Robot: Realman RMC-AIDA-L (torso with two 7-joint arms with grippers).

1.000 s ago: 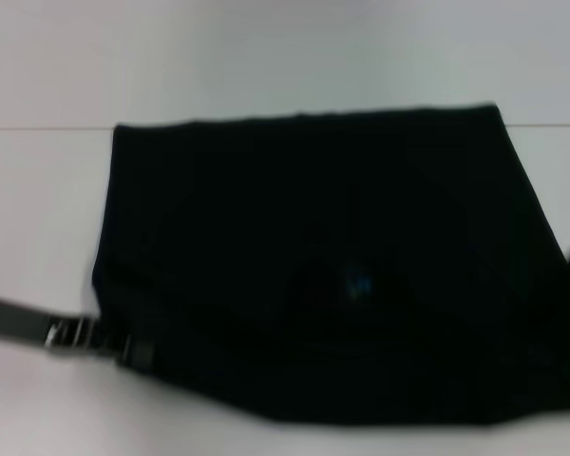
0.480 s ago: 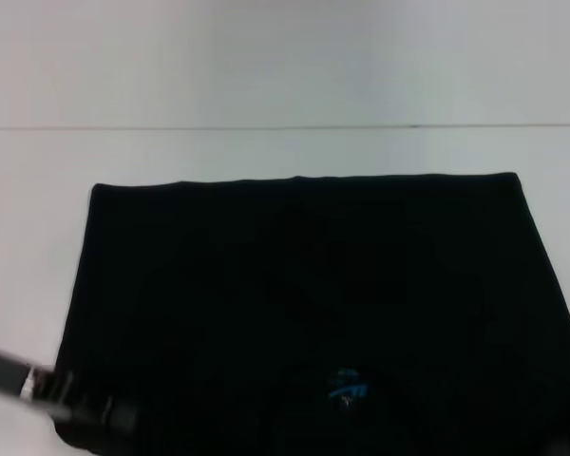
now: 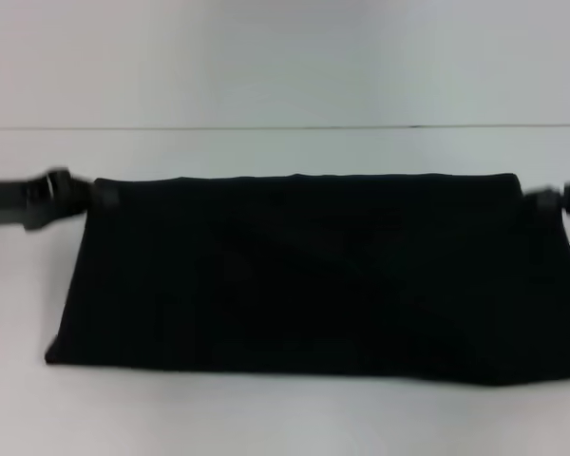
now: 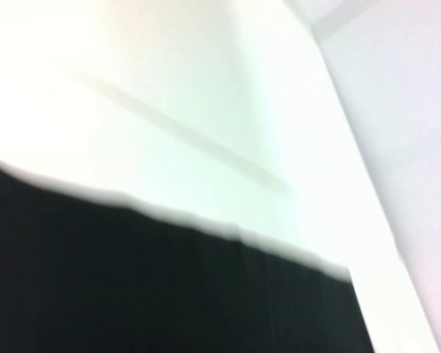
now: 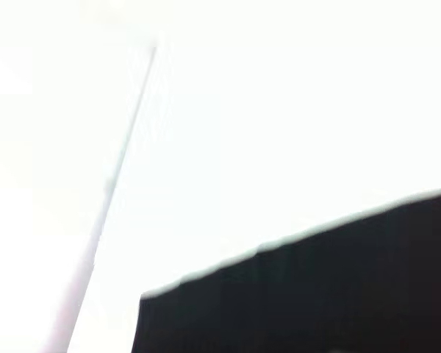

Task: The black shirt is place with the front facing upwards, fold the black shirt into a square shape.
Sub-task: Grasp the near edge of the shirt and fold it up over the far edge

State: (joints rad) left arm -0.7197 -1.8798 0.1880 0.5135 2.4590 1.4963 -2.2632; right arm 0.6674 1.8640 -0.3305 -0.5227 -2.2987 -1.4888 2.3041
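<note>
The black shirt [image 3: 313,275] was a wide folded band partly raised off the white table [image 3: 266,418], with the left gripper [image 3: 100,193] and right gripper [image 3: 546,199] at its far corners. Whether their fingers gripped cloth could not be told. It looked light, limp and quick to sag, so corners and folded edges seemed the best holds.

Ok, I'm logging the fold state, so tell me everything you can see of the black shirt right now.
The black shirt is partly raised off the white table as a wide, low band of plain black cloth, folded over itself with faint creases across it. No print or neck label shows. Its far edge is straight; its near edge runs slightly uneven. The left gripper sits at its far left corner and the right gripper at its far right corner.
</note>
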